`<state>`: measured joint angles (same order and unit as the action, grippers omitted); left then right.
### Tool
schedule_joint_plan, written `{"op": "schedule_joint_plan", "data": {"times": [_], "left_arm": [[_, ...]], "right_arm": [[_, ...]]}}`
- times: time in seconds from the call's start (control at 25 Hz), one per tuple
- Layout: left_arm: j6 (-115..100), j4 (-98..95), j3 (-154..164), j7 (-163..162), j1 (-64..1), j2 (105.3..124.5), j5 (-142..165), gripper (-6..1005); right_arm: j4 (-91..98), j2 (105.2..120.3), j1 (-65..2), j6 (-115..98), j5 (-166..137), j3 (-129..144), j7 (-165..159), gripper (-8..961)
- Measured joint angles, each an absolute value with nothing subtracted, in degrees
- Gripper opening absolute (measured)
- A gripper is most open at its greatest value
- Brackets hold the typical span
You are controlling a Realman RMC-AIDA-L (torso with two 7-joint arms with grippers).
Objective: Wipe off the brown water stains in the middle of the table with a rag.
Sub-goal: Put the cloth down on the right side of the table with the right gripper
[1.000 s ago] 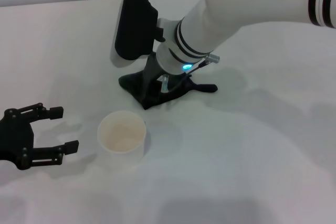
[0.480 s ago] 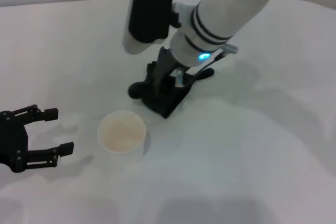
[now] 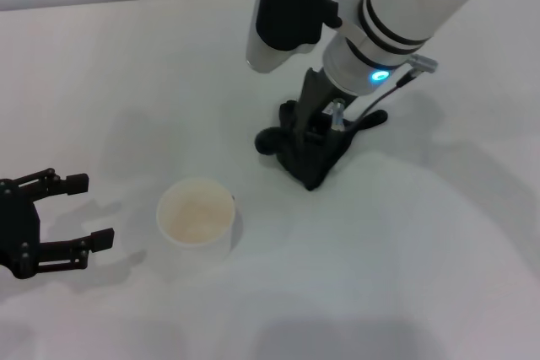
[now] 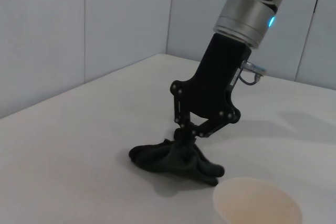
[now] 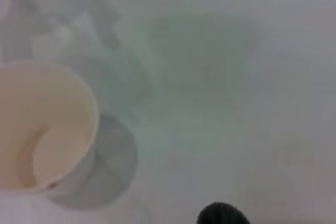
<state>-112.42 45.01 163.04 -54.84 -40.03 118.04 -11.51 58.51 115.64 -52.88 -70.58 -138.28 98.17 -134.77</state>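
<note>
The rag (image 3: 310, 151) is a black, crumpled heap, bunched up on the plain white table (image 3: 405, 259) near its middle, one rounded lobe sticking out toward the left, pinched at its top by the right tool (image 3: 314, 131).

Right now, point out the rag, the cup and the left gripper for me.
rag (image 3: 310, 158), head view, bunched cloth under the right gripper.
cup (image 3: 196, 218), head view, inside bottom.
left gripper (image 3: 74, 211), head view, between its open fingertips.
</note>
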Motion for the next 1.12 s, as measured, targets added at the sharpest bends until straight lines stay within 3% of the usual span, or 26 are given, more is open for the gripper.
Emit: {"op": "schedule_joint_plan", "data": {"times": [1.12], "left_arm": [[-112.4, 45.0, 163.0, -54.9, -40.0, 117.85, -12.3, 874]], "right_arm": [[63.8, 115.32, -45.6, -81.0, -144.3, 89.6, -132.3, 19]]}}
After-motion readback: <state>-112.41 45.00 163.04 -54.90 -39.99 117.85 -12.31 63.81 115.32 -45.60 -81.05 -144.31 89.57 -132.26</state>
